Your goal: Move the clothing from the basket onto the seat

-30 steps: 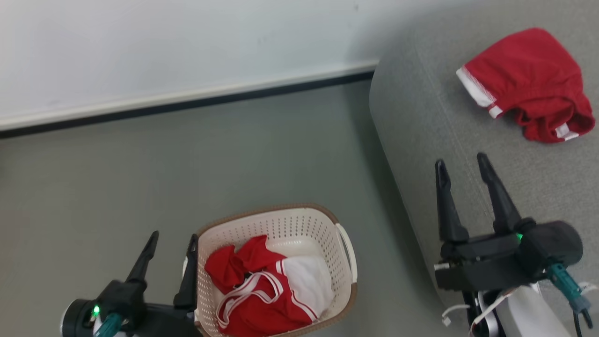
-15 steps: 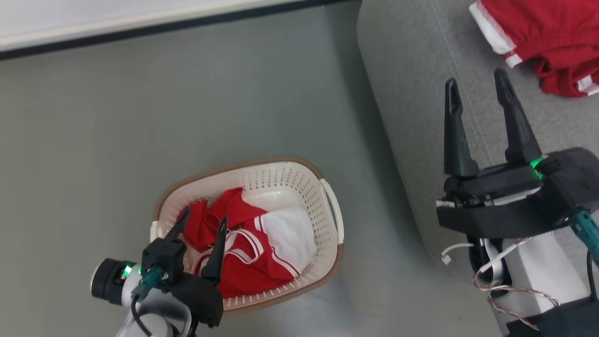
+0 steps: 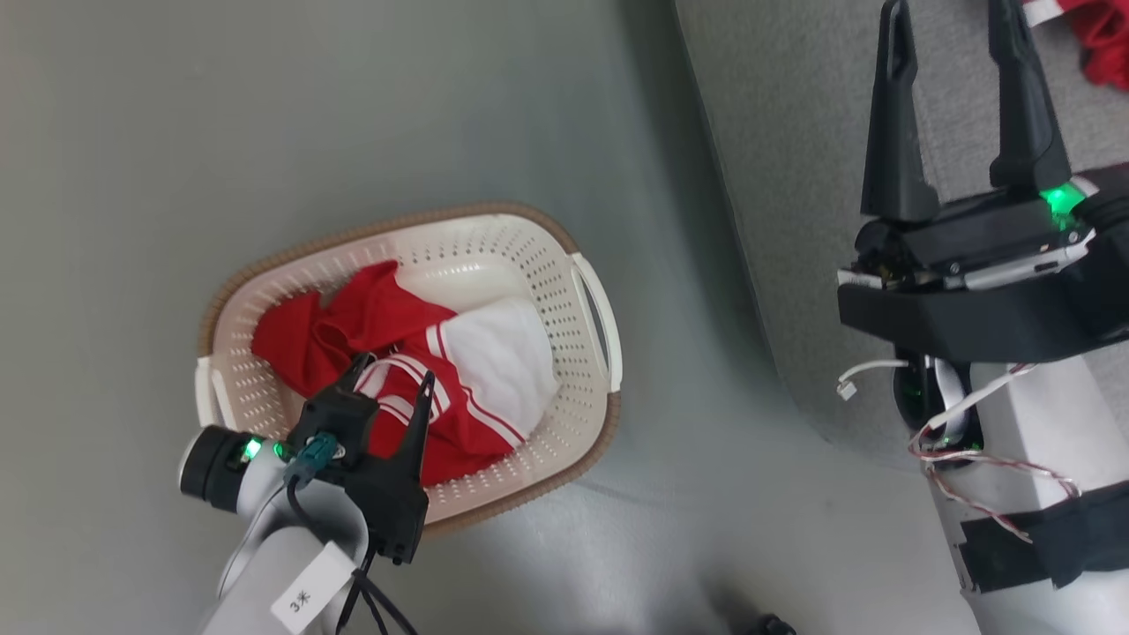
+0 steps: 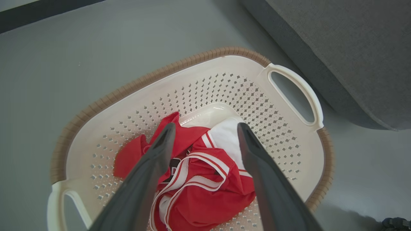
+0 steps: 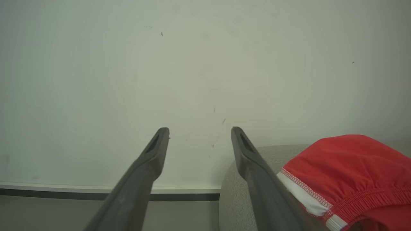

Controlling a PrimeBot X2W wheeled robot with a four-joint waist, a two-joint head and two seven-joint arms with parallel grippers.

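basket [image 3: 520,256]: open above, walled around clothing [image 3: 353,317] | seat [image 3: 794,176]: near, floor [image 3: 679,370] strip between

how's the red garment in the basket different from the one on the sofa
The basket garment lies crumpled inside the basket on the floor; the sofa garment rests on the sofa. The basket garment shows a white panel and striped bands; the sofa garment shows a stitched white hem. Both are red with white trim.

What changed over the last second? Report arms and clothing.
The left gripper swung from beside the basket to over the clothing in it, jaws open, gripping nothing. The head camera tipped down. Unchanged: right gripper open above the seat, red garment lying there.
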